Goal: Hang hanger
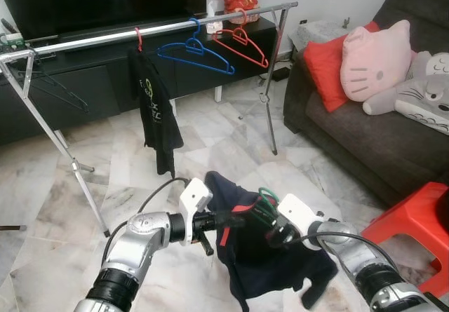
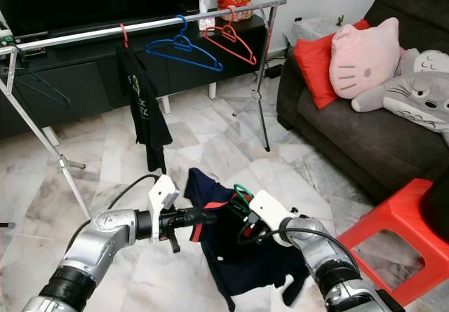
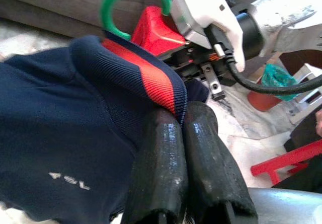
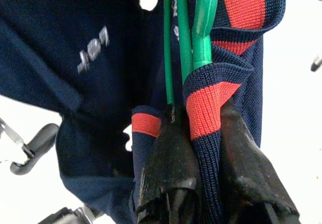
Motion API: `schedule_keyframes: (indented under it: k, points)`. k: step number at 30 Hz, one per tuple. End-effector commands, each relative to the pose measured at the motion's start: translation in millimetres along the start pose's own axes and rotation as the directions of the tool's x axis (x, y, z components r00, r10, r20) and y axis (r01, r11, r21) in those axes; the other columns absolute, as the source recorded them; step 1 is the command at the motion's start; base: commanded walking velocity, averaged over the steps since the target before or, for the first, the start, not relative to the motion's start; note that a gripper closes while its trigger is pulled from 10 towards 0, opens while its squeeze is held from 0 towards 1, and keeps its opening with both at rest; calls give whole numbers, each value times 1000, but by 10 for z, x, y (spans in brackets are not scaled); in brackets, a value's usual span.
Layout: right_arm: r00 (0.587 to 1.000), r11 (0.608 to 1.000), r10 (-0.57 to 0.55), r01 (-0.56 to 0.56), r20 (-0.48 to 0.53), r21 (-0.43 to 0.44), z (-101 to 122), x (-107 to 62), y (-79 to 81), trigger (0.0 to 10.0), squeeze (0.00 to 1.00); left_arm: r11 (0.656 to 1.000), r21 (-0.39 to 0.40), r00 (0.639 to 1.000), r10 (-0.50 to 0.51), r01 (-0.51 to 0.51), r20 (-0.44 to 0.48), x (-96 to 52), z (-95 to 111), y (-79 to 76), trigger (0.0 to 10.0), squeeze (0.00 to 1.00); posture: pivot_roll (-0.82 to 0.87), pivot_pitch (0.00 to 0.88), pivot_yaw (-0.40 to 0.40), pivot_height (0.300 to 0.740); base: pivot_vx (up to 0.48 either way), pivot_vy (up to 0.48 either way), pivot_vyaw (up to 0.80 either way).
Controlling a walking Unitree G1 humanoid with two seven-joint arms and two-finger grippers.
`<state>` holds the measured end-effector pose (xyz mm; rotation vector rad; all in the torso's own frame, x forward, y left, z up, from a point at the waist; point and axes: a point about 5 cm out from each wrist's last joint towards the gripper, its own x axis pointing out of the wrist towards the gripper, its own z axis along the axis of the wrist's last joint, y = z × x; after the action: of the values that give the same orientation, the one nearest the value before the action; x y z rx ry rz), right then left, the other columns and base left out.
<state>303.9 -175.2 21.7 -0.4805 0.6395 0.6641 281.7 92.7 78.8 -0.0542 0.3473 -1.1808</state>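
- The green hanger [image 3: 135,2] sits inside a navy shirt [image 1: 256,256] with red collar trim, held in the air between the two arms above the marble floor [image 1: 210,137], well short of the clothes rail [image 1: 154,31].
- The right hand [image 4: 201,133] has its two black fingers [image 4: 168,158] pinched together on the shirt's red-and-navy collar, with the hanger's green wire running down between them.
- The left hand [image 3: 182,126] is closed tight on the collar fold from the opposite side, its fingers pressed against each other with a thin edge of cloth between.
- The shirt's body droops below both hands; small white lettering shows on the navy fabric.
- On the rail, a black T-shirt [image 1: 156,112] hangs on a red hanger toward its left end; an empty blue hanger [image 1: 195,51] and an empty red hanger [image 1: 242,44] hang further right.
- A dark sofa [image 1: 365,137] stands at the right with a red cushion [image 1: 327,66], a pink cat pillow [image 1: 375,59] and a grey plush toy [image 1: 417,91].
- A red stool [image 1: 414,224] is near the right arm.
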Motion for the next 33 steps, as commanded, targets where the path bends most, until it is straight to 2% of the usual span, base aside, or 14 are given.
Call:
schedule_keyframes:
  k: [1, 5, 11, 15, 21, 23, 25, 29, 33]
  points:
    - [999, 1000, -24, 23, 27, 21, 54, -18, -74, 0, 0, 999, 14, 999, -33, 33, 16, 25, 59, -49, 10000, 1000, -140, 0, -34, 740, 0, 0, 0]
    - [998, 999, -45, 44, 43, 18, 75, -5, -80, 0, 0, 998, 10, 998, -64, 64, 18, 18, 88, -78, 10000, 1000, -137, 0, -35, 740, 0, 0, 0]
    - [994, 998, -63, 62, 84, 23, 133, -1, -103, 0, 0, 998, 7, 998, -55, 55, 9, -26, 94, -67, 10000, 1000, -133, 0, -36, 740, 0, 0, 0]
    - [993, 998, -55, 56, 104, -7, 148, -29, -139, 0, 0, 999, 12, 999, -36, 36, 9, -80, 111, -43, 10000, 1000, -132, 0, -36, 740, 0, 0, 0]
    - [987, 994, 43, -28, 154, -102, 132, -129, -167, 0, 0, 999, 31, 1000, -5, 5, -5, -208, 131, 29, 10000, 1000, -131, 0, -37, 740, 0, 0, 0]
    - [979, 978, 147, -123, 138, -169, 38, -243, -194, 0, 0, 998, 67, 999, 2, 1, -35, -341, 155, 80, 10000, 1000, -130, 0, -38, 740, 0, 0, 0]
    - [972, 966, 196, -168, 131, -197, -9, -300, -197, 0, 0, 997, 81, 999, 2, 2, -46, -390, 175, 103, 10000, 1000, -130, 0, -38, 740, 0, 0, 0]
    - [951, 937, 288, -256, 114, -237, -100, -413, -204, 0, 0, 994, 109, 998, -22, 29, -65, -463, 239, 114, 10000, 1000, -126, 0, -39, 740, 0, 0, 0]
    - [927, 908, 363, -329, 95, -258, -148, -479, -186, 0, 0, 987, 151, 995, -43, 55, -87, -470, 286, 105, 10000, 1000, -126, 0, -39, 740, 0, 0, 0]
